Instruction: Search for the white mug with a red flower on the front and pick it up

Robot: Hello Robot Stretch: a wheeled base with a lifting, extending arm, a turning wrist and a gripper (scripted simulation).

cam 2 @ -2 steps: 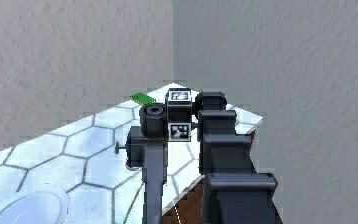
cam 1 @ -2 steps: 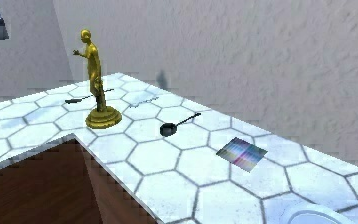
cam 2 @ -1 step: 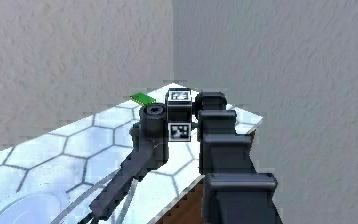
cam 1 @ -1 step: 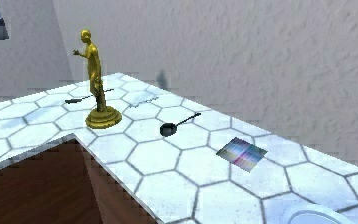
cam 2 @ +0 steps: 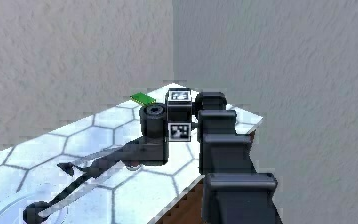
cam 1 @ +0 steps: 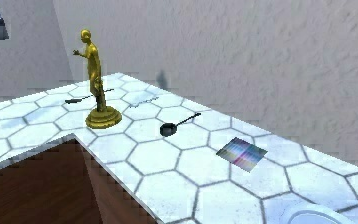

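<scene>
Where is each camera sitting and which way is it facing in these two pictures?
Forward view: on the robot, facing ahead and somewhat down at a counter with a gold statue and ladle.
Arm side view: on the robot's body, facing sideways across the counter to a wall; arm and gripper show.
Shared: the hexagon-tiled counter and grey wall.

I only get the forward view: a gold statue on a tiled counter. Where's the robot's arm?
Observer: In the arm side view the arm reaches out over the counter.
Operator: Does it hold anything?
Observer: I cannot tell; a dark round-ended thing lies on the tiles by the gripper.
Operator: What else is there?
Observer: A green thing on the counter, near the wall.
</scene>
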